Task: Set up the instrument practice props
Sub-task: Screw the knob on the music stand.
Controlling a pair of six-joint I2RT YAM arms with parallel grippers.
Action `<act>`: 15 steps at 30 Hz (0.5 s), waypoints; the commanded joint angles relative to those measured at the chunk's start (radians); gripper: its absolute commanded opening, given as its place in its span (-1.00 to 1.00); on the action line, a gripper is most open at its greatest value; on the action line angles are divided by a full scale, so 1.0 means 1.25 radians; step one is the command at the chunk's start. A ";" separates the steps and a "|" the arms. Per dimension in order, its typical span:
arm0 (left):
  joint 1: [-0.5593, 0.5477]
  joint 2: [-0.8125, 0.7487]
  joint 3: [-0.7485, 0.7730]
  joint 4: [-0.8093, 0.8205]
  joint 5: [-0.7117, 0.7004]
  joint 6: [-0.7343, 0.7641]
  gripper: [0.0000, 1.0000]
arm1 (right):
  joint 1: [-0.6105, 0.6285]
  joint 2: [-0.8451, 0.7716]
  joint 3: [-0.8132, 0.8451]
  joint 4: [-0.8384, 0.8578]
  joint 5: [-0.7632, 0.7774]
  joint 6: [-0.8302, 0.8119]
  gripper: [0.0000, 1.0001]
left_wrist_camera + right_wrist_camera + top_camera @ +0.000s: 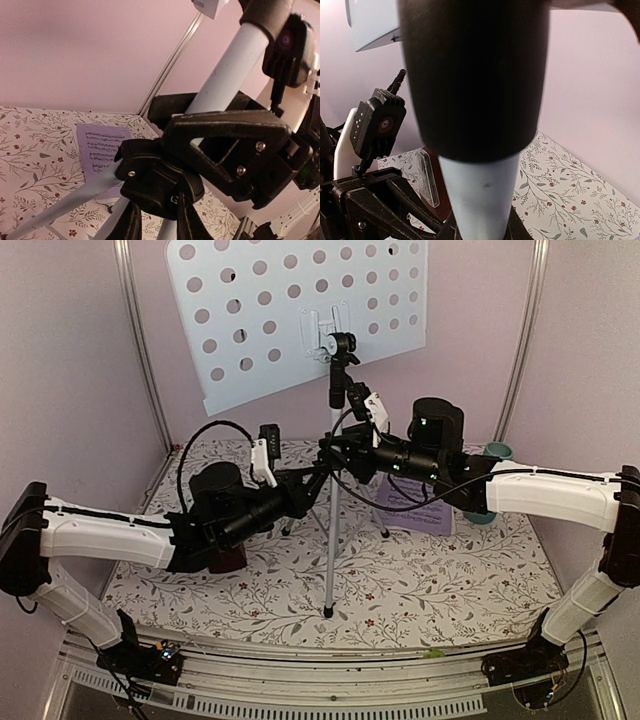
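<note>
Upright on the desk, on spread tripod legs: the music stand, perforated tray tilted high at the back. Clamped on its pole just above the leg hub: the right gripper. Closed on it just below, at the hub: the left gripper.

Looks top-heavy. Could tip toward the tray side if let go unevenly, or if pulled off vertical by two opposed grips. Could also skid a leg across the patterned cloth. Some risk of the jaws fouling each other, nearly touching on the same pole. Safer to release one at a time, straight back, watching for sway.

Right of the stand, flat on the desk: sheet-music pages, partly under the right arm and near a rear leg, so awkward to lift without nudging that leg. Left of the stand, tucked beneath the left arm: the dark-red metronome, mostly hidden. Further right of the stand, by the wall: a teal cup, no part of the job.
</note>
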 commanded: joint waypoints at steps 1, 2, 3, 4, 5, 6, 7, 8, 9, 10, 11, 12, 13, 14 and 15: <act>0.002 0.010 0.010 -0.116 0.019 0.229 -1.00 | 0.030 0.061 -0.038 -0.184 -0.049 0.002 -1.00; 0.003 0.010 0.012 -0.118 0.026 0.250 -1.00 | 0.030 0.061 -0.036 -0.185 -0.048 0.002 -1.00; 0.002 0.009 0.012 -0.115 0.036 0.274 -1.00 | 0.030 0.061 -0.036 -0.186 -0.049 0.002 -1.00; 0.003 0.009 0.013 -0.113 0.046 0.308 -1.00 | 0.031 0.061 -0.035 -0.188 -0.048 0.000 -1.00; 0.002 0.009 0.017 -0.117 0.052 0.326 -1.00 | 0.030 0.061 -0.034 -0.189 -0.048 -0.001 -1.00; 0.003 0.009 0.022 -0.123 0.053 0.341 -1.00 | 0.031 0.061 -0.033 -0.191 -0.047 -0.001 -1.00; 0.005 0.008 0.025 -0.128 0.059 0.350 -1.00 | 0.030 0.061 -0.031 -0.191 -0.047 -0.002 -1.00; 0.009 0.006 0.030 -0.133 0.067 0.348 -1.00 | 0.030 0.060 -0.030 -0.192 -0.046 -0.002 -1.00; 0.014 0.004 0.033 -0.139 0.076 0.334 -1.00 | 0.031 0.060 -0.030 -0.193 -0.046 -0.002 -1.00; 0.021 0.001 0.034 -0.142 0.090 0.309 -0.95 | 0.030 0.060 -0.029 -0.194 -0.046 -0.003 -1.00; 0.027 -0.001 0.036 -0.145 0.106 0.279 -0.83 | 0.030 0.060 -0.029 -0.194 -0.046 -0.004 -1.00; 0.032 -0.004 0.038 -0.147 0.116 0.246 -0.72 | 0.030 0.060 -0.029 -0.195 -0.046 -0.004 -1.00; 0.036 -0.007 0.038 -0.148 0.122 0.209 -0.61 | 0.030 0.059 -0.029 -0.195 -0.046 -0.004 -1.00; 0.040 -0.012 0.036 -0.148 0.126 0.170 -0.48 | 0.030 0.059 -0.031 -0.196 -0.045 -0.004 -1.00; 0.044 -0.017 0.031 -0.140 0.130 0.125 -0.39 | 0.030 0.059 -0.031 -0.195 -0.045 -0.003 -1.00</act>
